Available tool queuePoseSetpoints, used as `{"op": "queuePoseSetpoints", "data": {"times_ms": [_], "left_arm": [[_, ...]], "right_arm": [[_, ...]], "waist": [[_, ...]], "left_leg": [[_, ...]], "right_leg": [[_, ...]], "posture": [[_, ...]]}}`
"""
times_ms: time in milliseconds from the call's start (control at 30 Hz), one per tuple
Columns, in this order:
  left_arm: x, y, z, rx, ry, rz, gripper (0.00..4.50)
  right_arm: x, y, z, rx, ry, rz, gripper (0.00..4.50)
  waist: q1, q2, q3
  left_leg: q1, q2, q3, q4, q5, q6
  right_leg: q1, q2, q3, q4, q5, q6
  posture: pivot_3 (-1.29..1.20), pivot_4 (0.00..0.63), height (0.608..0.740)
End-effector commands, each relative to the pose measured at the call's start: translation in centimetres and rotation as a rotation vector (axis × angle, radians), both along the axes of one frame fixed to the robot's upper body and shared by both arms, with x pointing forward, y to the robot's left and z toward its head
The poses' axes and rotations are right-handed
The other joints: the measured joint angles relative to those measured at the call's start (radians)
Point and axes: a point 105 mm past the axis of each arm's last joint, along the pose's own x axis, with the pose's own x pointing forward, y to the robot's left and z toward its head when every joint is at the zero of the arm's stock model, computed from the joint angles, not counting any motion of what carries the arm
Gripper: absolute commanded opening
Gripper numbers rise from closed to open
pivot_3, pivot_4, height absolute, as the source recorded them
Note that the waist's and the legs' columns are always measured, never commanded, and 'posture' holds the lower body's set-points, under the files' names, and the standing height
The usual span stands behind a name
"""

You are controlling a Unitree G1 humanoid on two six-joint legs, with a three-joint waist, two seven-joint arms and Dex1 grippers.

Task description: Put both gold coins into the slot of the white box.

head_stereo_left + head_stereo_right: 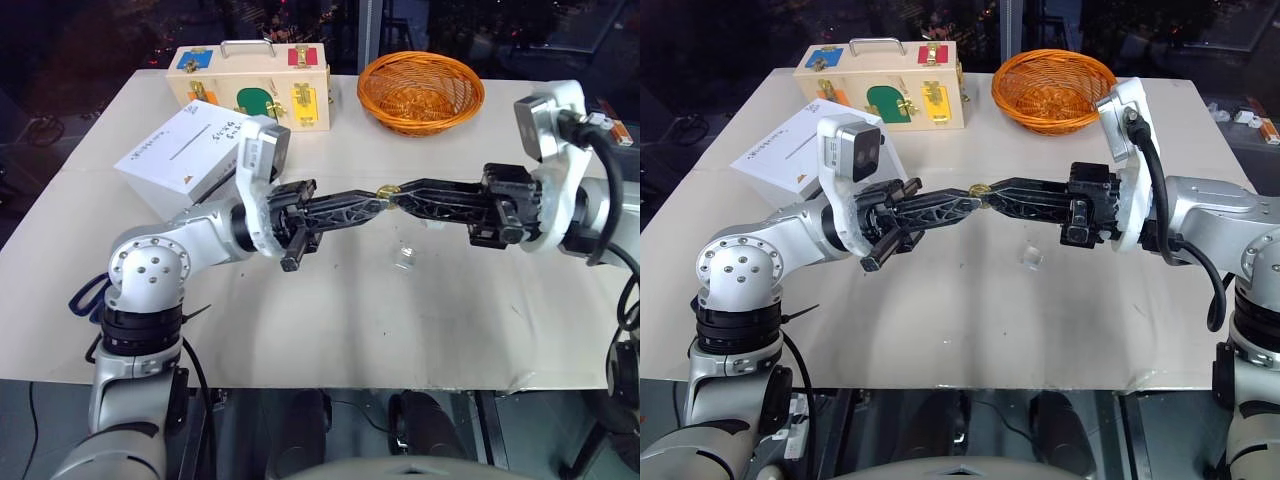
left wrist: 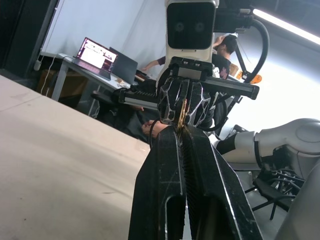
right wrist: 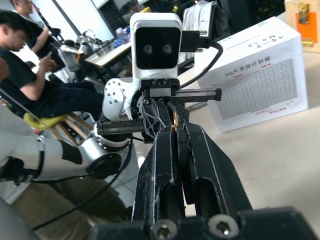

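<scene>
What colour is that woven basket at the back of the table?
The basket is orange, an open wicker weave. It shows best in the left eye view.

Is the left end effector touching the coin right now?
Touching. In the left wrist view the left end effector is shut on the coin edge-on; the right end effector pinches it too.

One gold coin (image 1: 388,191), one basket (image 1: 421,92)
</scene>
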Motion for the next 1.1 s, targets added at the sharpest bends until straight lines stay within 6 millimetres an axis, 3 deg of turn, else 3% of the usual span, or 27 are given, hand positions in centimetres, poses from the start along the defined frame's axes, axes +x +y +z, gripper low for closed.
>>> {"op": "queuePoseSetpoints", "data": {"times_ms": [33,100,133,233,367,600,733,933,1100], "left_arm": [[0.0,0.7,1.4,-0.035,-0.06,0.035,0.01],[0.2,1.1,1.6,-0.036,-0.064,0.057,0.0],[0.2,1.3,1.6,-0.037,-0.066,0.066,0.0],[0.4,2.4,2.3,-0.036,-0.078,0.114,0.0],[0.9,4.6,3.5,-0.018,-0.105,0.212,0.0],[4.7,11.6,6.1,0.158,-0.236,0.705,0.0],[6.8,16.3,7.3,0.321,-0.168,0.916,0.0],[8.8,21.2,7.4,0.424,0.075,1.047,0.0],[9.7,22.4,5.9,0.538,0.13,1.07,0.0]], "right_arm": [[-1.2,0.7,-0.2,-0.003,-0.012,0.056,0.28],[-0.8,0.4,-0.1,0.01,-0.03,0.026,0.77],[-0.7,0.3,-0.1,0.009,-0.035,0.015,1.37],[-0.1,-0.1,-0.2,-0.018,-0.079,-0.053,2.51],[0.8,-0.8,0.0,-0.1,-0.211,-0.175,4.42],[0.1,-0.9,2.0,-0.115,-0.477,-0.203,4.42],[0.0,-0.6,2.2,-0.097,-0.521,-0.184,4.42],[0.7,-0.6,1.3,-0.101,-0.552,-0.212,4.42],[0.7,-0.3,0.8,-0.092,-0.555,-0.221,4.42]], "waist": [[0.0,0.0,0.0],[-0.001,0.0,0.0],[-0.001,0.0,0.0],[-0.001,0.0,0.0],[0.0,0.0,0.001],[0.0,0.0,0.001],[0.001,-0.003,0.003],[0.005,-0.004,0.003],[-0.001,-0.004,0.004]], "left_leg": [[0.0,0.0,0.0,0.0,0.0,0.0],[0.0,0.0,0.0,0.0,0.0,0.0],[0.0,0.0,0.0,-0.001,0.0,0.0],[0.0,0.0,0.0,-0.001,0.0,0.0],[-0.001,0.0,0.0,-0.002,0.0,0.0],[-0.001,0.0,0.0,-0.006,0.0,0.0],[-0.001,0.0,0.001,-0.008,0.0,0.0],[-0.004,0.0,0.001,-0.013,0.0,0.0],[-0.015,0.0,0.002,-0.012,0.002,-0.003]], "right_leg": [[0.0,0.0,0.0,0.0,0.0,0.0],[0.0,0.0,0.0,-0.001,0.0,0.0],[0.0,0.0,0.0,-0.001,0.0,0.0],[0.0,0.0,0.0,-0.001,0.0,0.0],[0.0,0.0,0.0,-0.003,0.0,0.0],[-0.002,0.0,0.0,-0.005,0.0,0.0],[-0.003,0.0,-0.001,-0.007,0.0,0.0],[-0.005,-0.001,-0.002,-0.011,0.0,0.0],[-0.016,-0.001,-0.001,-0.01,0.0,0.0]], "posture": [[0.0,0.15,0.726],[0.0,0.15,0.726],[0.0,0.15,0.726],[0.0,0.15,0.726],[0.0,0.15,0.726],[0.0,0.15,0.726],[0.0,0.15,0.726],[0.0,0.15,0.726],[0.0,0.15,0.726]]}}
